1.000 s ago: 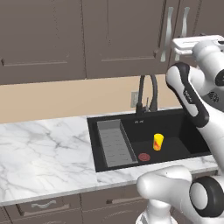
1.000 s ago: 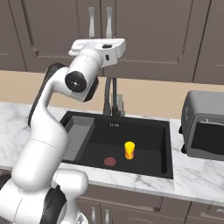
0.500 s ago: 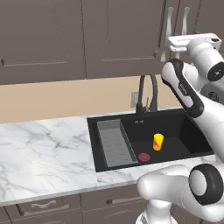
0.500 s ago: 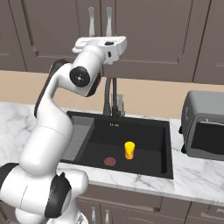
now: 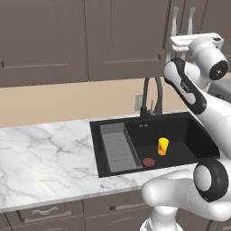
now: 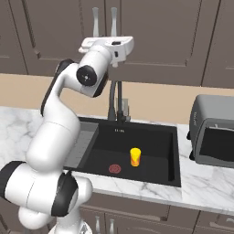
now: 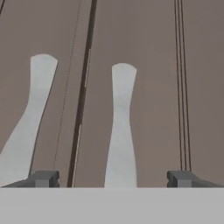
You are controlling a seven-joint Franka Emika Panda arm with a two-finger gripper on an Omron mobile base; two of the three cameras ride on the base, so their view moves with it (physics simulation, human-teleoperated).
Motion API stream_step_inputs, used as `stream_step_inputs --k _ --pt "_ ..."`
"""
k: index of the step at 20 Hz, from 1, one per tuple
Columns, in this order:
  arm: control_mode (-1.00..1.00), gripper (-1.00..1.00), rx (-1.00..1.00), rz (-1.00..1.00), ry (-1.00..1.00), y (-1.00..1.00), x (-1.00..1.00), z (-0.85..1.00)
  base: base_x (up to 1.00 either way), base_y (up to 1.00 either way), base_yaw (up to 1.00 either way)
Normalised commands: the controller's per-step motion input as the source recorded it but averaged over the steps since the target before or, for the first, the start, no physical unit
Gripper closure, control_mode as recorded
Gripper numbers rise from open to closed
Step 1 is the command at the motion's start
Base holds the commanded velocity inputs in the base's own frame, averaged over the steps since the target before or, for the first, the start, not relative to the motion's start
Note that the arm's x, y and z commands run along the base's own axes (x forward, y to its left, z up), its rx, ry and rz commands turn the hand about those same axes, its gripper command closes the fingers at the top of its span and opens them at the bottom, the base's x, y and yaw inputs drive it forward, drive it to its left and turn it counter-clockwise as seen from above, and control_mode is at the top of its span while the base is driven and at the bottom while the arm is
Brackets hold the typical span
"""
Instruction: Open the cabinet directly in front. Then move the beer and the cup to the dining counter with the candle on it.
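Gripper (image 7: 113,178) raised close to the cabinet (image 7: 144,52) doors, nearer than a second ago; fingers spread wide around the right silver handle (image 7: 121,127). Cup (image 5: 163,146) unmoved in black sink (image 5: 189,131).

Dark grey-brown cabinet (image 6: 151,41) doors shut, silver handles upright; yellow cup (image 6: 135,156) stands upright in black sink

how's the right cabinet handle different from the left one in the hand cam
In the hand view the right handle stands upright between the open gripper's tips, while the left handle slants off toward the lower left, beside the left tip. The right handle sits right of the dark door seam, the left handle left of it. Both are long, curved, silver bars on closed grey-brown doors.
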Motion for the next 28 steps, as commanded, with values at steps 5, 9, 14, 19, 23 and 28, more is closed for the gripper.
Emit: stream_step_inputs --k 5,9,14,19,23,28 --pt "-1.0 -1.0 0.0 0.01 0.01 0.0 0.16 0.0 0.0 0.0 0.0" --pt "-1.0 -1.0 0.0 0.01 0.02 0.0 0.16 -0.05 0.0 0.0 0.0" --pt "-1.0 -1.0 0.0 0.02 0.02 0.0 0.17 -0.12 0.0 0.0 0.0" --pt "-1.0 1.0 0.0 0.02 0.05 0.0 0.1 -0.06 0.0 0.0 0.0" --pt "-1.0 1.0 0.0 0.0 0.02 0.0 0.03 -0.12 0.0 0.0 0.0" --pt "-1.0 1.0 0.02 0.04 0.04 -0.06 0.0 -0.09 0.0 0.0 0.0"
